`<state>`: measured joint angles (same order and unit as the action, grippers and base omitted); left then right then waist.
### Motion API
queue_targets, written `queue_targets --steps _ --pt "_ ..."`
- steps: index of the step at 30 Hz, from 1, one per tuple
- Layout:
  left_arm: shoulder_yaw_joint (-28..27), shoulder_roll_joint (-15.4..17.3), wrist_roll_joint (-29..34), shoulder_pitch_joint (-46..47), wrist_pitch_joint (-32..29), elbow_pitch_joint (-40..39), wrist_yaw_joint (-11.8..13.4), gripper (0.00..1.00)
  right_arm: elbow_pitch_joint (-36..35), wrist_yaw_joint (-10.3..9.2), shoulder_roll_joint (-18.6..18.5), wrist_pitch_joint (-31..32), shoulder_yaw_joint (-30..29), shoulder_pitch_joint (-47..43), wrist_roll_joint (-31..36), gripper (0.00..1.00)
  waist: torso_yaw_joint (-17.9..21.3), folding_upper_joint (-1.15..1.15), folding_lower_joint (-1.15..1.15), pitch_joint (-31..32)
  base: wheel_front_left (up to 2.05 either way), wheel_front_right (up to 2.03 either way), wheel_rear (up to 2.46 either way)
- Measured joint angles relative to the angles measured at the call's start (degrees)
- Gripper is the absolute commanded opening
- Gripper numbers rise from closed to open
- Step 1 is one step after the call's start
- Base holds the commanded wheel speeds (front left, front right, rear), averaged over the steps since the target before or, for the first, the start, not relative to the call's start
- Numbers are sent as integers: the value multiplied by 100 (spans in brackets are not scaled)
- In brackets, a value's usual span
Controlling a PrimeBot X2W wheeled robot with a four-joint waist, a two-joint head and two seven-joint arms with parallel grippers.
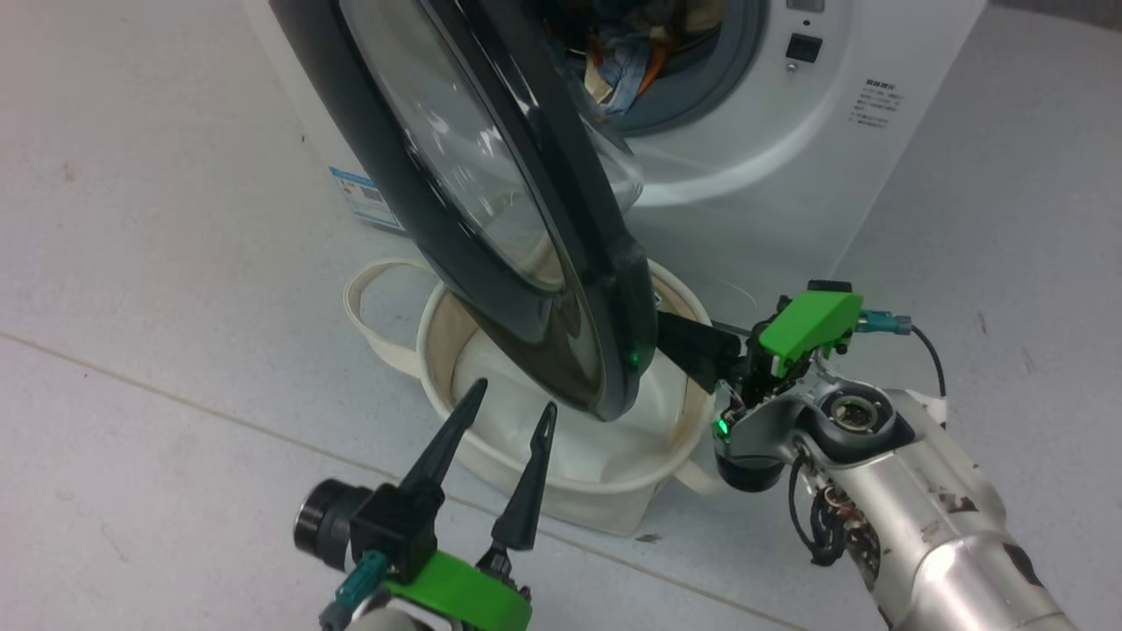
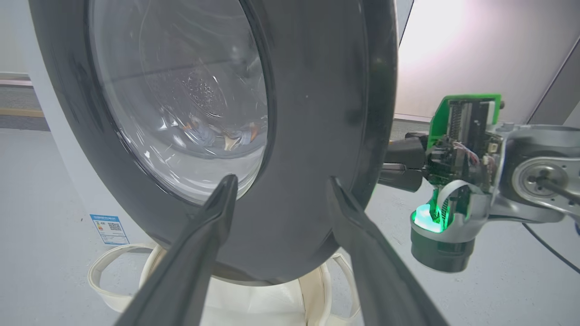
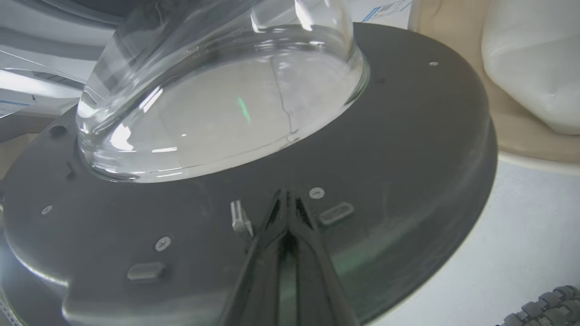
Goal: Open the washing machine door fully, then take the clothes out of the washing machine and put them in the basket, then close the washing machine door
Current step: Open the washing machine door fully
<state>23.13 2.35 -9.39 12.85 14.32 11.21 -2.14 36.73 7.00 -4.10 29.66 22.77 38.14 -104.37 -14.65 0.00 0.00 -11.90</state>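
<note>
At the left of the head view, a small blue sticker (image 1: 364,197) sat low on the front of the white washing machine (image 1: 789,175). Below it the basket (image 1: 578,504) stood on the grey floor (image 1: 131,263), just in front of the machine. One of its loop handles lay out to the left, and white stuffing (image 1: 605,447) lay inside.

At lower centre-left the left gripper (image 1: 515,396) pointed up the frame. Its two fingers were spread wide, held nothing, and had their tips close to the door's lower rim. In the left wrist view those fingers framed the black ring; I could not tell whether they touched it.

The washing machine door (image 1: 473,175) filled the centre, swung partly open, and its lower edge hung over the basket's mouth. Behind its upper edge, at top centre-right, the clothes (image 1: 627,61) lay inside the drum.

Right of the door's edge the right gripper (image 1: 688,349) reached in with its fingers pressed together, gripping nothing. In the right wrist view the closed tips met the door's grey inner face beside a screw and a small tab, below the glass bowl.
</note>
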Motion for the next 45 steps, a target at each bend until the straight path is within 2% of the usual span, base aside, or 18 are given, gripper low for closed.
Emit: queue_targets --steps 11,16,23,26,32,35,36,40,42,43,45 --pt "-182 12 22 -359 0 51 -41 100 -169 1 9 -547 1071 -337 -576 0 -50 0 0 295 0 0 0" --pt "-214 13 64 -404 0 80 -40 100 -165 1 9 -772 1223 -337 -578 0 -31 0 0 342 0 0 0" --pt "-275 21 65 -538 0 112 -51 100 -137 0 -54 -1502 1162 -336 86 0 107 0 0 472 0 0 0" --pt "-304 21 73 -565 0 119 -90 100 -547 0 -296 -2185 1225 -339 876 0 168 0 0 554 0 0 0" --pt "-371 23 130 -647 0 178 -84 100 -1660 1 -1015 -4044 1739 -710 2907 0 302 0 0 760 0 0 0" --pt "-392 26 126 -772 0 190 -80 100 -1751 1 -1293 -4363 1836 -1162 4009 0 377 0 0 910 0 0 0" --pt "-410 29 111 -828 0 189 -60 100 -1752 1 -1340 -4387 1725 -1311 4409 0 410 0 0 960 0 0 0" --pt "-479 32 115 -977 0 185 45 100 -2086 1 -1221 -4393 479 -2012 6157 0 583 0 0 1098 0 0 0" --pt "-517 32 135 -984 0 183 105 100 -2295 1 -1013 -4396 -33 -2480 6819 0 657 0 0 1159 0 0 0" --pt "-543 33 167 -992 0 179 116 100 -2460 1 -769 -4396 -367 -3016 7346 0 721 0 0 1196 0 0 0" --pt "-546 33 190 -994 0 178 126 100 -2579 1 -531 -4395 -687 -3485 7595 0 762 0 0 1218 0 0 0"
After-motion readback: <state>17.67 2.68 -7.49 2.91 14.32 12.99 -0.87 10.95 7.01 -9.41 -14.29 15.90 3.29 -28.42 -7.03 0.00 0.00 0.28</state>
